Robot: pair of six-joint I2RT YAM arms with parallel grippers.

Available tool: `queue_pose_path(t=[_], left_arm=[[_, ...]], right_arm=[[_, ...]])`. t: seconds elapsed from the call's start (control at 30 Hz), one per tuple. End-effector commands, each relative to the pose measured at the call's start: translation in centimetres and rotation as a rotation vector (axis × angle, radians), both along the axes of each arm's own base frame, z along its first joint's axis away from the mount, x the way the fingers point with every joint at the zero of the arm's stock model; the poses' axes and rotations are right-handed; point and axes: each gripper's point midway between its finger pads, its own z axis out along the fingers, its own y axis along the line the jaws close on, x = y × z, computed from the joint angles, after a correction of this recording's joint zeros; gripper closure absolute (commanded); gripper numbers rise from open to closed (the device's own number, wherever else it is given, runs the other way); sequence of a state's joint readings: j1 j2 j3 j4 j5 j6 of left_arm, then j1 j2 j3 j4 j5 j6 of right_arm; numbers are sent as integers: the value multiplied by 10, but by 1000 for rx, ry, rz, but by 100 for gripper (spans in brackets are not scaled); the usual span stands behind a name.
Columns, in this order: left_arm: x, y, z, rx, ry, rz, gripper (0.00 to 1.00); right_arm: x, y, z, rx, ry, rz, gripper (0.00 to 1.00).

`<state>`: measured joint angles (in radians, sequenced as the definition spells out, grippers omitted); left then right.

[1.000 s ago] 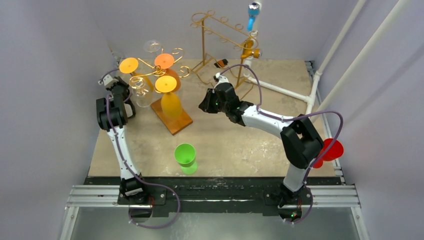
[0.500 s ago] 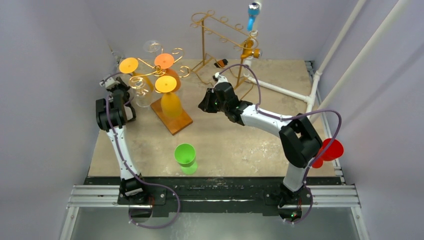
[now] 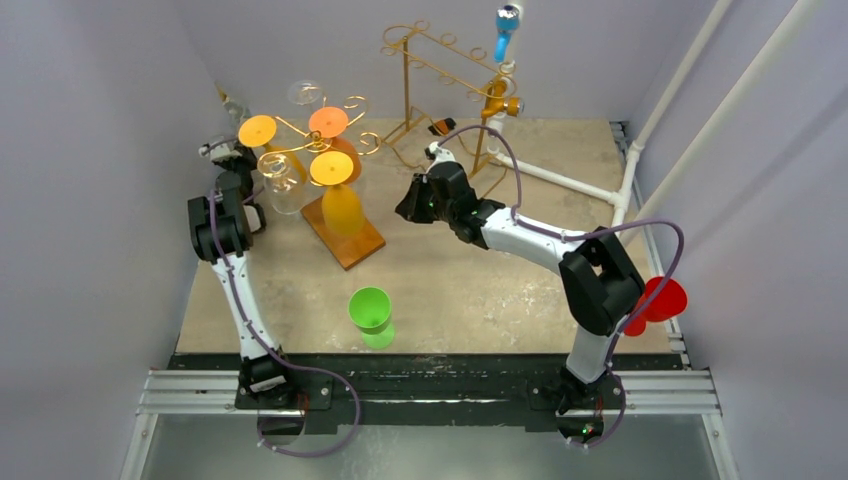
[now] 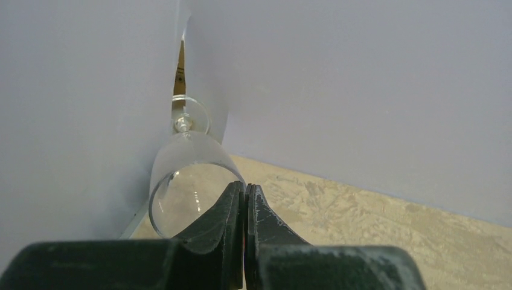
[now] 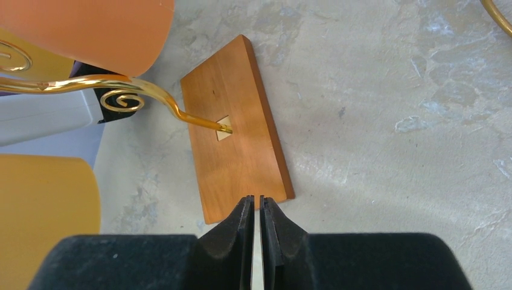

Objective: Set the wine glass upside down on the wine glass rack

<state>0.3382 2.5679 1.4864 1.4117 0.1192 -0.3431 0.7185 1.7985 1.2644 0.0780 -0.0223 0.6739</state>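
A clear wine glass [image 4: 181, 166] lies tilted in the back left corner by the wall, its stem pointing away. My left gripper [image 4: 245, 186] is shut on its rim, one finger in front of the bowl's mouth. From above, the left gripper [image 3: 228, 140] sits near the left wall, beside the gold wire rack [image 3: 300, 135] on its wooden base [image 3: 345, 238]. Orange [image 3: 328, 122] and yellow [image 3: 331, 168] glasses and a clear one [image 3: 283, 183] hang there upside down. My right gripper [image 5: 254, 198] hovers to the right of the base, shut to a thin slit and empty.
A second gold rack [image 3: 440, 70] stands at the back. A green cup [image 3: 372, 312] sits near the front middle and a red cup [image 3: 660, 300] at the right edge. White pipes [image 3: 560, 180] cross the back right. The left wall is close to my left arm.
My left gripper has shut and shifted back and left toward the corner. The right arm has barely moved.
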Motion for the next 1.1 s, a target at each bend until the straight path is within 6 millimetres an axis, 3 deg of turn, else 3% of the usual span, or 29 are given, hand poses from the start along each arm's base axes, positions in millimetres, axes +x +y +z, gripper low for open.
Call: queue_pose_path(t=[0.0, 0.17, 0.43, 0.63, 0.73, 0.83, 0.87, 0.93, 1.07], left_arm=[[-15, -54, 62, 178, -199, -190, 100], [-33, -63, 50, 167, -190, -204, 100], [-61, -50, 31, 123, -136, -137, 100], [-79, -44, 35, 41, -117, -193, 100], [-90, -38, 44, 17, -78, -208, 81], [-97, -32, 53, 26, -16, -213, 42], [-98, -26, 55, 24, 20, -203, 34], [-101, -14, 58, 10, 88, -181, 25], [-115, 13, 83, -3, 175, -155, 10]], right_arm=[[9, 9, 17, 42, -23, 3, 84], [11, 7, 13, 33, -21, -6, 85], [7, 5, 14, 39, -25, -4, 85], [6, 5, 17, 50, -35, -1, 84], [4, 3, 21, 53, -38, 3, 78], [3, -1, 30, 50, -67, -2, 70], [3, -3, 35, 47, -79, -6, 68], [2, -7, 41, 39, -94, -11, 63], [-1, -20, 55, 18, -131, -34, 57]])
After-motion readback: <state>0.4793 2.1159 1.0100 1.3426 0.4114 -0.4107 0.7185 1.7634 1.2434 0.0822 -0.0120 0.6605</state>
